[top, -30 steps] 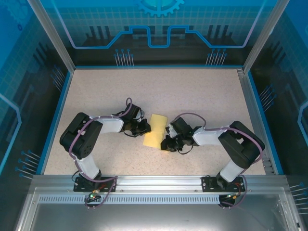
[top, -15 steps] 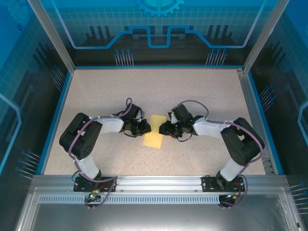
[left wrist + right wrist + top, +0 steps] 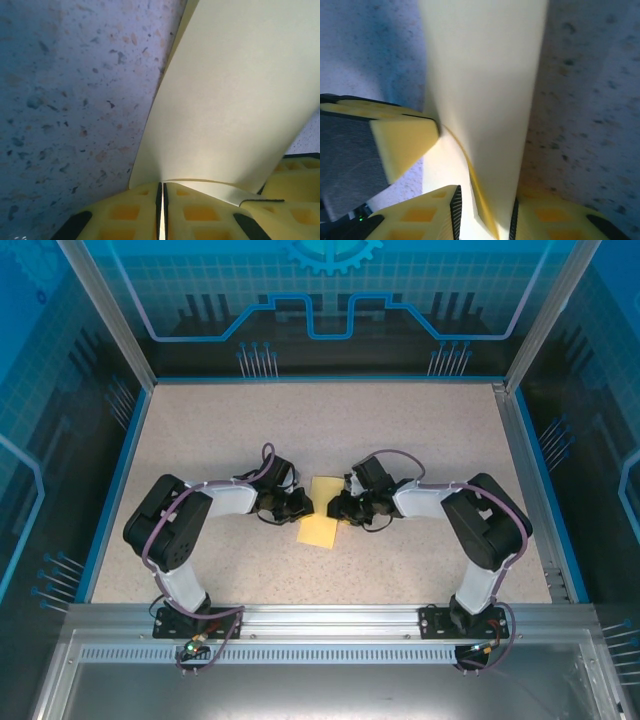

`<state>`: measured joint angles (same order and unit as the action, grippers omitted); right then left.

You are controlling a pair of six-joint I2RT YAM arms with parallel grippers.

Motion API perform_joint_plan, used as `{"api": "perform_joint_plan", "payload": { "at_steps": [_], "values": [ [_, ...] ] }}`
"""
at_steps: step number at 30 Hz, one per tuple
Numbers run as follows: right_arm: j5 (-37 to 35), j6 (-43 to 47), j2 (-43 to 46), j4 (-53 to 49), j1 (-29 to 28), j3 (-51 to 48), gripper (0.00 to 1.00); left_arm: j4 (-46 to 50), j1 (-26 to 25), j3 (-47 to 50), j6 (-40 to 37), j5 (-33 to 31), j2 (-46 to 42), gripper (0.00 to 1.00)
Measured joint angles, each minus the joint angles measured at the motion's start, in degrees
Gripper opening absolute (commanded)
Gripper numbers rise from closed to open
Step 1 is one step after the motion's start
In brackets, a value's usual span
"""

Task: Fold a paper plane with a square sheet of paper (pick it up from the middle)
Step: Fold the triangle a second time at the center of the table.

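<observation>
Nearest the camera in the overhead view there's a metal rail [image 3: 330,618] with both arm bases bolted to it. From there the left arm [image 3: 175,525] and right arm [image 3: 490,525] bend inward and meet around the middle of the speckled table [image 3: 200,430].

The yellow sheet of paper [image 3: 322,525] sits right between the two grippers, partly folded, so it looks like a narrow rectangle rather than a square. Its near end lies on the table, a bit closer to the rail than the grippers are.

The left gripper [image 3: 300,505] is on the sheet's left edge. Its wrist camera shows the two yellow fingers [image 3: 135,210] pressed tight together with the paper coming straight out of the seam, so it's clamped on the sheet. From there the paper curves up and away over the tabletop.

The right gripper [image 3: 338,508] comes in from the opposite side. In its own camera the fingers [image 3: 440,210] stand a little apart with a folded edge of the paper running down into the gap. Honestly can't tell if it's actually pinching or if the paper is just sitting loose in there. A finger of the left gripper pokes in from the side of that view, touching the sheet.

Past the grippers it's bare tabletop up to a blue border, then see-through blue walls [image 3: 330,300] with printed line patterns boxing it all in.
</observation>
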<state>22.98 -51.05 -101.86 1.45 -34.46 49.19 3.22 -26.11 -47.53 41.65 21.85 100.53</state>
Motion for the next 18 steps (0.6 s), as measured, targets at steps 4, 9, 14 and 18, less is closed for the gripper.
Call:
{"api": "perform_joint_plan", "payload": {
  "at_steps": [4, 9, 14, 18],
  "values": [
    [0.68, 0.02, -0.02, 1.73, -0.02, -0.04, 0.33, 0.00, 0.00, -0.02, 0.00, 0.00, 0.00, 0.13],
    [1.55, 0.24, -0.28, 3.61, -0.04, -0.85, 0.32, 0.42, 0.00, -0.02, 0.26, -0.02, -0.55, 0.16],
    [1.70, 1.18, -0.92, 4.70, -0.04, -1.95, 0.22, 0.98, 0.00, -0.02, 0.61, -0.20, -2.93, 0.21],
    [1.73, 2.10, -0.92, 4.68, -0.04, -2.27, 0.13, 1.49, 0.00, -0.02, 1.64, -1.51, -6.40, 0.27]
  ]
}}
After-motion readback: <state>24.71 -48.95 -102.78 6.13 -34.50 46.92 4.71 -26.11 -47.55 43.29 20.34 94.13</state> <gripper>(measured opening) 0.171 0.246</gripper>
